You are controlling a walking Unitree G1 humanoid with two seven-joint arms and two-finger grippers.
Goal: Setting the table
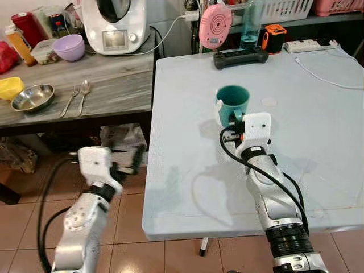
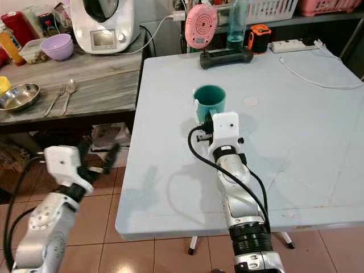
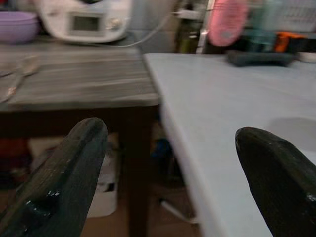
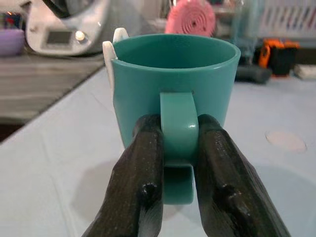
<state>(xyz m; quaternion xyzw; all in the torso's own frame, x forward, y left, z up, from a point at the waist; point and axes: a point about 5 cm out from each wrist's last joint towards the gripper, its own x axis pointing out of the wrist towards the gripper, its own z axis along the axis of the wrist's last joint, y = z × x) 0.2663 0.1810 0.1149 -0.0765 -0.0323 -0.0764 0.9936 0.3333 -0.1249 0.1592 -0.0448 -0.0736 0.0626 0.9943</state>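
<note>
The teal mug (image 4: 174, 94) is held upright above the pale worktop (image 1: 318, 131), its handle clamped between the right end effector (image 4: 178, 148) fingers, probably for steady placing, while the left end effector (image 3: 173, 173) hangs spread apart beside the worktop's edge.

Home kitchen or dining corner. Shown by: white food-processor appliance (image 1: 115, 24) with cord, purple bowl (image 1: 69, 46), steel bowl (image 1: 33, 97), fork (image 1: 70, 100) and spoon (image 1: 83, 94), bottles and containers on a grey wood-grain side table (image 1: 108, 79); pale blue dining table (image 1: 318, 136) just beside it carrying a pink fan (image 1: 215, 25) and power strip (image 1: 310, 44). Terracotta floor tiles (image 1: 128, 227), plastic baskets (image 1: 287, 8) on the rear shelf.
</note>
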